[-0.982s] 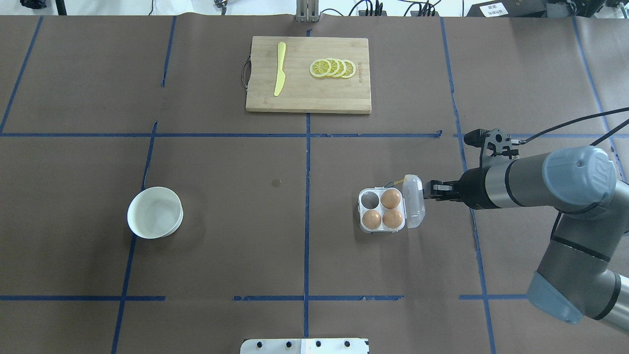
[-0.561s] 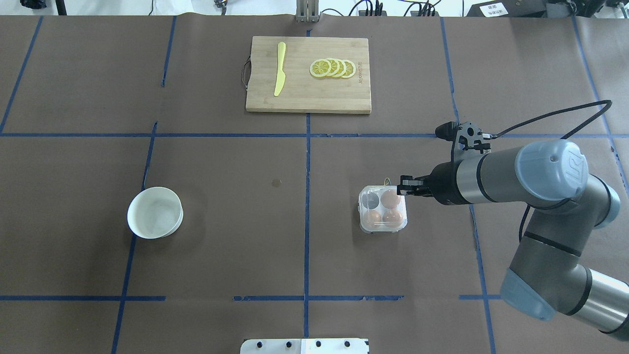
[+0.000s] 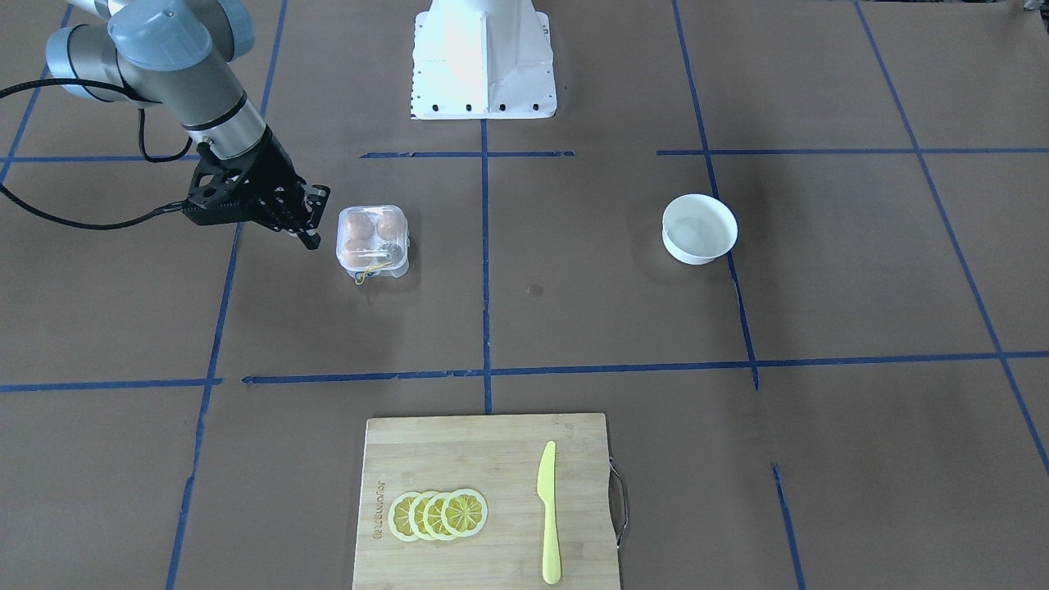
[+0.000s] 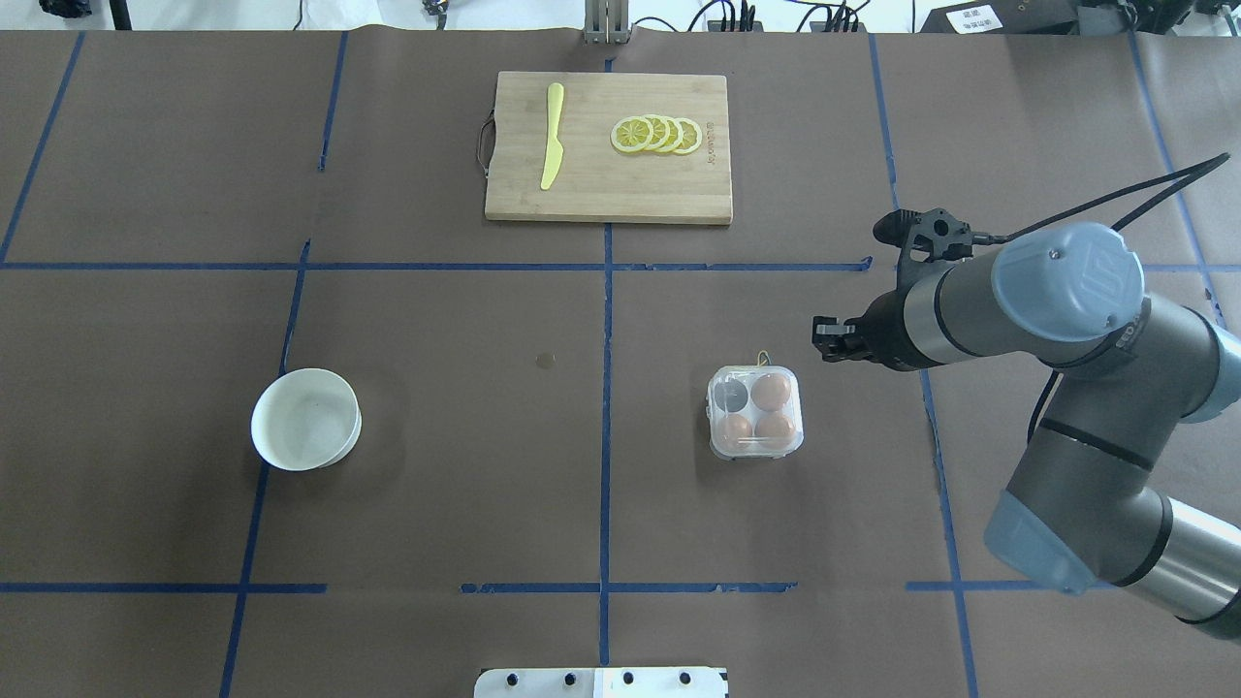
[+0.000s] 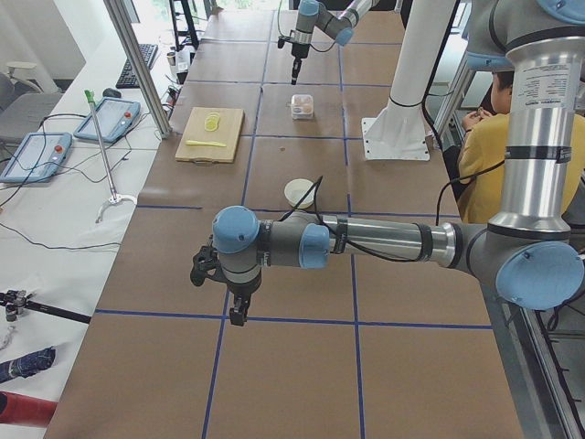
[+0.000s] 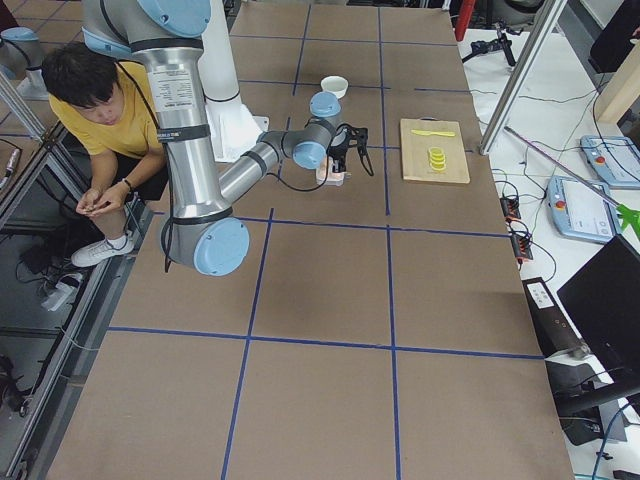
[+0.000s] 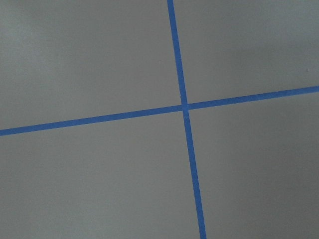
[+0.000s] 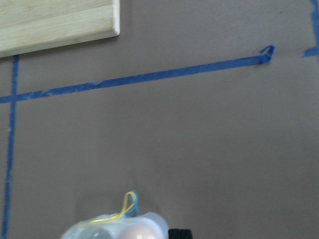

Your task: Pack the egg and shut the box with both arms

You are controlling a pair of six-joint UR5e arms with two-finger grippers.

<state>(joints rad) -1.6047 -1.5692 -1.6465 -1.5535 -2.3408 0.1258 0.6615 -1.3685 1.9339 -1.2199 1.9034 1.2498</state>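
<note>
The box [image 4: 754,412] sits right of the table's middle with its clear lid down over the cups. Through the lid I see three eggs, one of them [image 4: 772,391] at the far right; the far left cup is empty. The box also shows in the front-facing view [image 3: 373,238]. My right gripper [image 4: 822,341] hovers just beyond the box's far right corner, apart from it, empty, its jaws together. The right wrist view shows the box's top edge [image 8: 114,230] with its yellow band [image 8: 125,205]. My left gripper [image 5: 236,315] shows only in the exterior left view, high over bare table; I cannot tell its state.
A white bowl [image 4: 306,419] stands at the left. A wooden cutting board [image 4: 608,194] at the far middle holds a yellow knife [image 4: 552,136] and lemon slices [image 4: 657,134]. The white pedestal [image 3: 482,57] stands at the robot's side.
One second ago the lid stood open at the box's right with my right gripper behind it. The gripper swept left, the lid came down, and the gripper has drawn back up and to the right.
</note>
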